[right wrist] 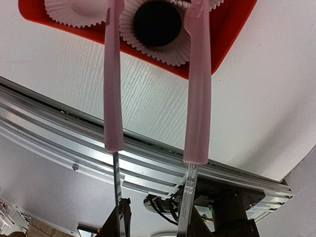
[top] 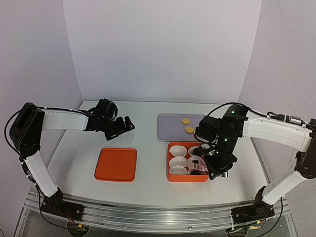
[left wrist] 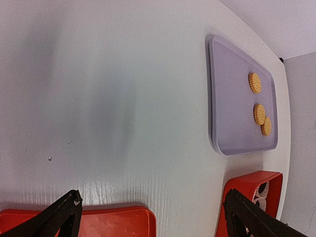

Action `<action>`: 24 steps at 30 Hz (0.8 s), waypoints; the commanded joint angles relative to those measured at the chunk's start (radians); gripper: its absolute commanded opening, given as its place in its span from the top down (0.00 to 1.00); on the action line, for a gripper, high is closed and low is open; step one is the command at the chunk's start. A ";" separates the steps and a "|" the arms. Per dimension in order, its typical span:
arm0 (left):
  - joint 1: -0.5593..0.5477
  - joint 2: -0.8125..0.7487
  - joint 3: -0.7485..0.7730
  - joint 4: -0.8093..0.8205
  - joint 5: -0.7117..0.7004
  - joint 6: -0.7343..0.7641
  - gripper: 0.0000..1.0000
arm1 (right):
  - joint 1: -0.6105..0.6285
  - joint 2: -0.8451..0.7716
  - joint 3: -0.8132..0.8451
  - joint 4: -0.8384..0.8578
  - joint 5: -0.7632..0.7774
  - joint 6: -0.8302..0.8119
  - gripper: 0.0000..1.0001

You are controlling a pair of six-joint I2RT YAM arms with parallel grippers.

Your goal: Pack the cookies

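- Right claw [right wrist: 155, 6] stands parted astride a dark cookie [right wrist: 157, 22] that lies in a paper cup [right wrist: 168, 57] at the box's [right wrist: 229, 24] five o'clock corner. Lift straight up, clear of the liner.
- Yellow cookies [top: 185, 120] sit on the tray [top: 170, 128] at twelve o'clock from the box.
- Left claw [left wrist: 153, 197] gapes wide, empty.

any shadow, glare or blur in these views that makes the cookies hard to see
Left wrist: a broad soft shadow falls on the table, clear of the three yellow cookies, which look crisp on the grey tray. Right wrist: the dark cookie reads as a featureless black disc in its paper cup. Top external: even light, no glare; yellow cookies small but distinct.
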 commanded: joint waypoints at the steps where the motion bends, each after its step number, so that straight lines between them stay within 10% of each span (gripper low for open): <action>1: 0.004 -0.029 0.020 0.013 -0.005 0.003 0.00 | -0.002 -0.072 0.086 -0.667 -0.008 0.021 0.72; 13: 0.004 -0.036 0.032 0.026 0.006 0.006 0.00 | -0.077 0.042 0.398 -0.623 0.363 -0.021 0.72; 24: 0.004 -0.051 0.061 0.000 0.012 0.011 0.00 | -0.373 0.321 0.538 -0.443 0.350 -0.369 0.72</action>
